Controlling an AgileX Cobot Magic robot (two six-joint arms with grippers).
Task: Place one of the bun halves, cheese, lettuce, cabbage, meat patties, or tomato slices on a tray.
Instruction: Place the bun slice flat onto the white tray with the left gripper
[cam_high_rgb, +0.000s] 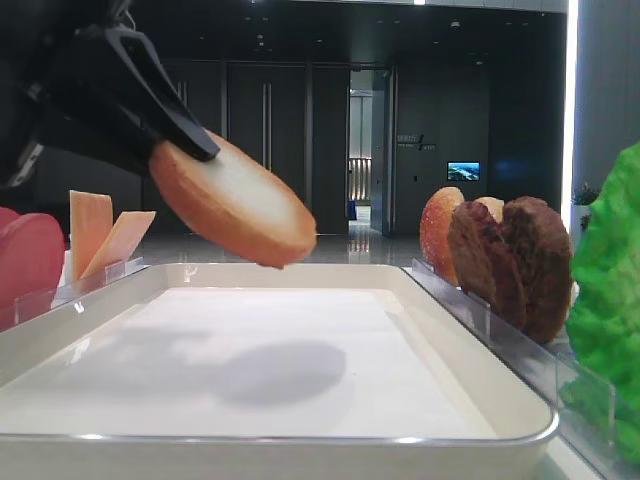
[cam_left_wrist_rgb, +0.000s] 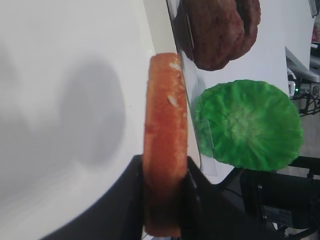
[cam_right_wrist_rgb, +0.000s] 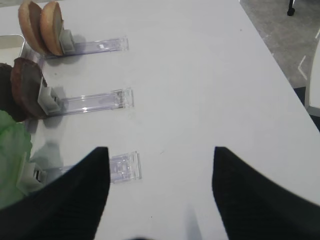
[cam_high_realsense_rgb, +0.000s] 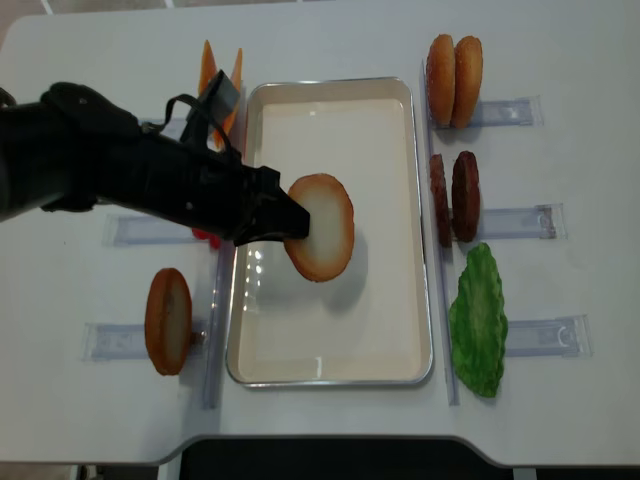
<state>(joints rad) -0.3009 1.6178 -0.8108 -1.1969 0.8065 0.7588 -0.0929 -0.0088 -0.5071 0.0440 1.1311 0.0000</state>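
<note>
1. Currently left gripper (cam_high_realsense_rgb: 285, 222) clamped tight on bun half (cam_high_realsense_rgb: 320, 227), tilted, held above the tray (cam_high_realsense_rgb: 330, 370), not touching.
2. Right gripper (cam_right_wrist_rgb: 160, 165) jaws spread, holding nothing, over the table (cam_right_wrist_rgb: 200, 75).

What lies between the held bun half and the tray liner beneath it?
Nothing: the high exterior view shows the bun half, in the left pincer, above the bare tray, with only its shadow.

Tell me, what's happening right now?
Left gripper shut on bun half, above tray. Right gripper open, idle. Nothing on the tray beneath.
</note>
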